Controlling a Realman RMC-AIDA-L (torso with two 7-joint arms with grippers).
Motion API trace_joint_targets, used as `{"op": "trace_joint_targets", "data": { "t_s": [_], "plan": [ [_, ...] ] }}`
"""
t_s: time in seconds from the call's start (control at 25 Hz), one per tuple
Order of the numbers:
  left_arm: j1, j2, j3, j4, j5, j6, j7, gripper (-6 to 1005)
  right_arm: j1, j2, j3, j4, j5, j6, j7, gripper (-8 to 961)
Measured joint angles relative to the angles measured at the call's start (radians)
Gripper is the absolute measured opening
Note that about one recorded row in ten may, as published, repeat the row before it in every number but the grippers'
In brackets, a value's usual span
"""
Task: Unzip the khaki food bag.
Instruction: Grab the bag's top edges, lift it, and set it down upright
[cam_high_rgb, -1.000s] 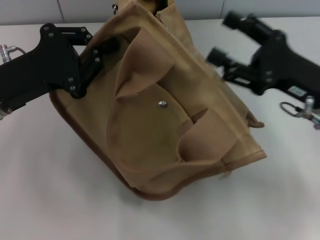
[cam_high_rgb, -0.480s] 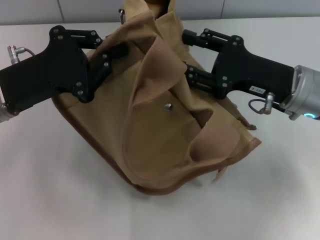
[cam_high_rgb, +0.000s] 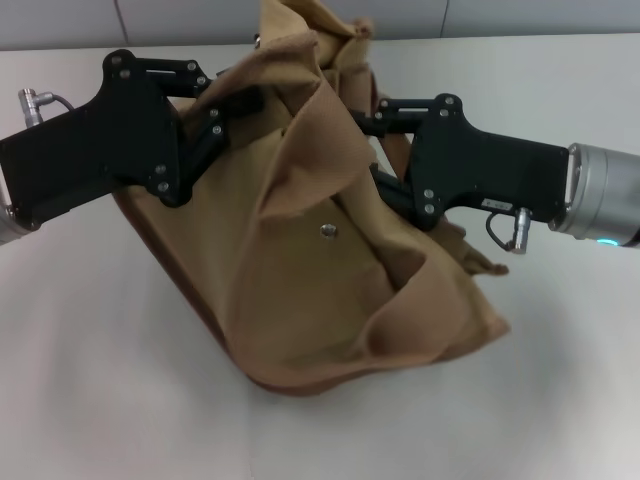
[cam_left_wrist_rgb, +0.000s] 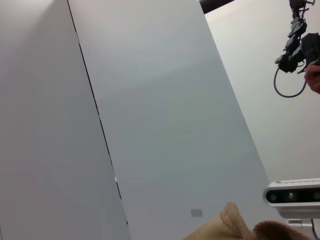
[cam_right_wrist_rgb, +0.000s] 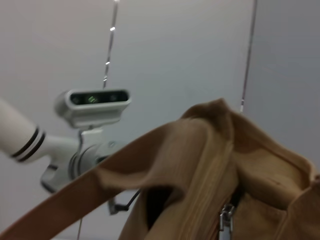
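khaki food bag (cam_high_rgb: 320, 270) sits tilted on the white table (cam_high_rgb: 90, 380) at the centre of the head view, its base toward 7 o'clock and its crumpled top toward 12, with the metal snap (cam_high_rgb: 327, 231) on the front pocket facing the camera. the left gripper (cam_high_rgb: 240, 100) reaches in from 9 o'clock and its fingers press against the bag's upper edge at about 11 o'clock; they are clamped on the canvas. the right gripper (cam_high_rgb: 370, 150) comes in from 3 o'clock, its fingertips buried in the folds near the top, so its state cannot be told. only the right wrist view shows the zipper track and the silver zipper pull (cam_right_wrist_rgb: 226, 216) hanging at the bag's mouth, with a webbing handle (cam_right_wrist_rgb: 75, 200) sweeping across. the left wrist view shows mostly wall panels and just a scrap of the bag's fabric.
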Motion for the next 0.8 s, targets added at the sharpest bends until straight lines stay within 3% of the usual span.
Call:
{"op": "trace_joint_targets", "data": {
  "t_s": [0.2, 0.44, 0.8],
  "plan": [
    [-0.005, 0.000, 0.000, 0.000, -0.001, 0.000, -0.001, 70, -0.033, 0.000, -0.011, -0.007, 0.026, -0.022, -0.098, 373],
    [-0.011, 0.000, 0.002, -0.001, -0.003, 0.000, -0.003, 70, -0.065, 0.000, -0.012, 0.077, 0.105, -0.076, -0.281, 370],
    [-0.020, 0.000, 0.026, -0.005, -0.006, -0.004, -0.004, 69, -0.026, 0.000, -0.018, 0.104, 0.115, -0.060, -0.313, 373]
  ]
}}
